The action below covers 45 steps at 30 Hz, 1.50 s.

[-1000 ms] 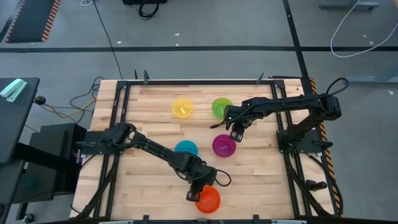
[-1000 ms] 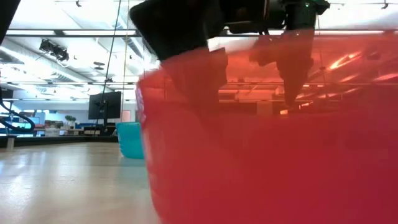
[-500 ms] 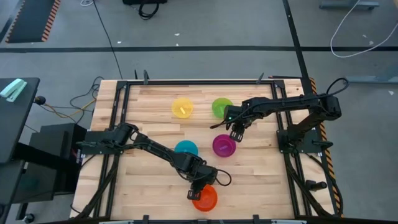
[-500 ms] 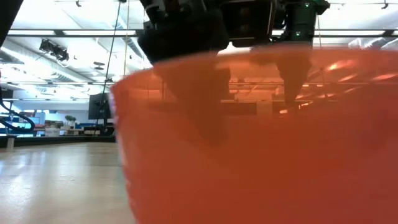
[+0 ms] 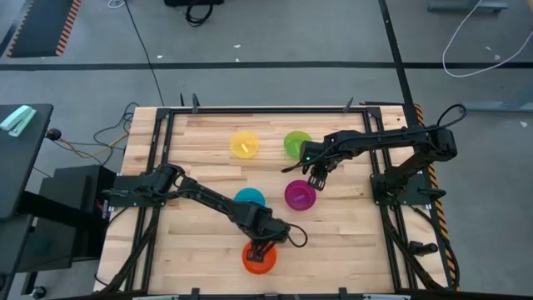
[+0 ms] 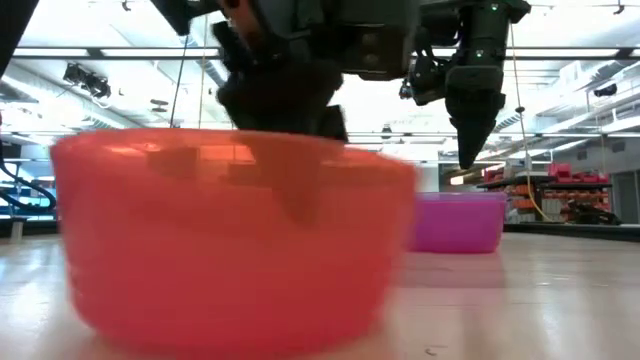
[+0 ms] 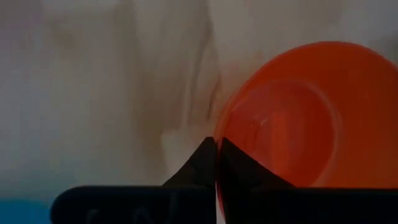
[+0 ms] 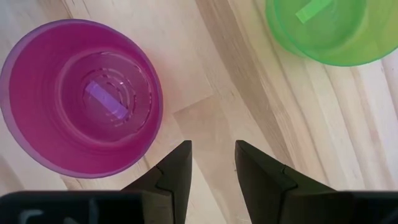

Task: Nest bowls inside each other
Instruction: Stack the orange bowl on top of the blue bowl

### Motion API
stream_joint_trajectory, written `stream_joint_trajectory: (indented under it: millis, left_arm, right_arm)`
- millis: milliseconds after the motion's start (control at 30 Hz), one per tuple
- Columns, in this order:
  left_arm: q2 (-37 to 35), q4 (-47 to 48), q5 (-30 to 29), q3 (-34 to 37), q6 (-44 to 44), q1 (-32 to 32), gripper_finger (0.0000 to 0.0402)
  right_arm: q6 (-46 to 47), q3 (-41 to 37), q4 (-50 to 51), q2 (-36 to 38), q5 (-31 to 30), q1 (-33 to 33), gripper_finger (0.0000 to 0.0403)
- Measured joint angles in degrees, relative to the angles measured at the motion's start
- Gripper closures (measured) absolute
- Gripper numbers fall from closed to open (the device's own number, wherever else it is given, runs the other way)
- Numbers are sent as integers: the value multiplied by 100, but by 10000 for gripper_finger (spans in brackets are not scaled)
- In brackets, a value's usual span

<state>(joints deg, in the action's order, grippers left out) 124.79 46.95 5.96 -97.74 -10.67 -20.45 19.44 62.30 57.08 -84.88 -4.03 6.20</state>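
The orange bowl stands on its base near the table's front edge, with my left gripper shut on its rim. The blue bowl sits just beyond it. My right gripper hangs open above bare wood, between the magenta bowl and the green bowl, touching neither. The yellow bowl stands at the far side, left of the green one. In the right wrist view the magenta bowl and the green bowl lie on either side of the open fingers. My left gripper pinches the orange bowl's rim on the bowl's far side, one finger inside the bowl and one outside. The fingers come from above, pointing down. The bowl stays upright with its base on the table.
A black metal frame runs along the table's left and right sides, and the right arm's base stands at the right. Bare wood lies left of the orange bowl and right of the magenta bowl.
My left gripper has shut on the orange bowl's rim and gone toward the table's far edge and slightly toward the left edge. The bowl has slid with it along the table, staying upright.
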Motion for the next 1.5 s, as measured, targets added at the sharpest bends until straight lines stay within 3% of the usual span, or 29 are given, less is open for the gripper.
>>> stream_joint_trajectory:
  millis: [267, 567, 733, 1067, 1500]
  left_arm:
    - [9, 1328, -765, -813, 297, 43, 394]
    - [9, 2577, -1028, -1735, 539, 489, 394]
    - [-163, 3057, -1040, -1861, 538, 907, 394]
    - [-740, 3243, -990, -1817, 689, 1580, 394]
    - [-866, 3198, -571, -1809, 844, 2095, 394]
  right_arm:
    - [4, 0, 1, 0, 0, 0, 273]
    - [-26, 1, 2, 0, 0, 0, 273]
    - [-202, 2, 7, 0, -2, -27, 273]
    - [-160, 4, 18, 499, -217, -357, 273]
    - [536, 4, 2, 1294, -770, -1217, 273]
